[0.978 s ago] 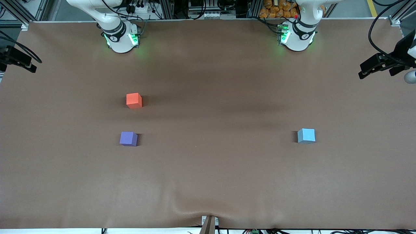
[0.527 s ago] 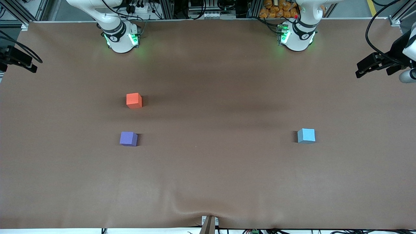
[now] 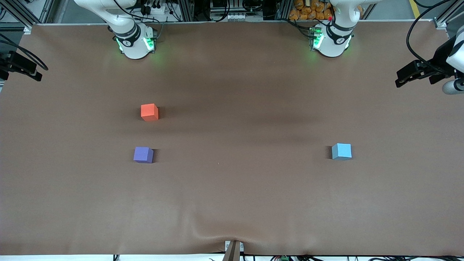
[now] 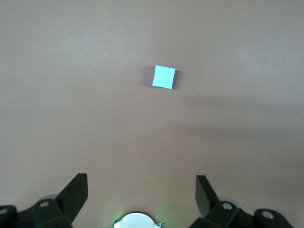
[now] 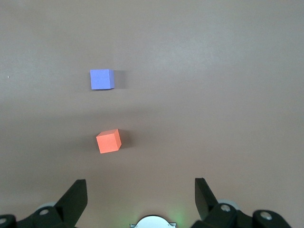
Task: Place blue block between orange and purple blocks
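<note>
The blue block (image 3: 341, 151) sits on the brown table toward the left arm's end, and also shows in the left wrist view (image 4: 164, 77). The orange block (image 3: 149, 112) and the purple block (image 3: 143, 154) sit toward the right arm's end, purple nearer the front camera, with a gap between them. Both show in the right wrist view, orange (image 5: 109, 141) and purple (image 5: 101, 79). My left gripper (image 3: 403, 78) (image 4: 141, 183) is open and empty, high over the left arm's end of the table. My right gripper (image 3: 30, 74) (image 5: 139, 186) is open and empty, high over the right arm's end.
The brown table cover (image 3: 232, 188) is wrinkled at its front edge near a small bracket (image 3: 233, 250). The right arm's base (image 3: 136, 40) and the left arm's base (image 3: 330, 40) stand at the back edge.
My left gripper has drifted slightly toward the table's middle, high over the table's end. The right gripper has barely moved. The three blocks have not moved.
</note>
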Motion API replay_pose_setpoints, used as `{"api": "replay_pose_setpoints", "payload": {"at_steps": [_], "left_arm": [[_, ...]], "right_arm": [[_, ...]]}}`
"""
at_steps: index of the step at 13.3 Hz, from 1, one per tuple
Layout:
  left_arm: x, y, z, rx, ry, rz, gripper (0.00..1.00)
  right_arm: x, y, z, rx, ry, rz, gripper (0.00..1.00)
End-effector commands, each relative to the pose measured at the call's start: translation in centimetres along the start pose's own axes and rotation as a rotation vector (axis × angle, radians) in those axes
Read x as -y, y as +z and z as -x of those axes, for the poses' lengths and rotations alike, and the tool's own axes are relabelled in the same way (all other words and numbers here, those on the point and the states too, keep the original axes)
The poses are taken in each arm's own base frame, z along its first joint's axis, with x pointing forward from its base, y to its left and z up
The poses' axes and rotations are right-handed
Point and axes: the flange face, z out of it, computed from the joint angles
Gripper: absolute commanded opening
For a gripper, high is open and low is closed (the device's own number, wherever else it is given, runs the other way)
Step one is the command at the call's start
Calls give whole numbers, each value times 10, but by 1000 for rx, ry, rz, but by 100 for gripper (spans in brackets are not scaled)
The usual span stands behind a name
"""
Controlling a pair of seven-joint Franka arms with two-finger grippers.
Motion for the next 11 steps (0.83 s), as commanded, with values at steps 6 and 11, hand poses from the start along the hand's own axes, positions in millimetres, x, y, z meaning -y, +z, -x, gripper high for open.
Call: {"api": "replay_pose_setpoints", "payload": {"at_steps": [6,11], "left_arm": [[4,16,-3,10,-17,-10,100],[-3,94,-26,-35,-10,-1,100]], "right_arm": [[2,0,1,-5,7,2,100],[3,1,0,-4,5,2,100]]}}
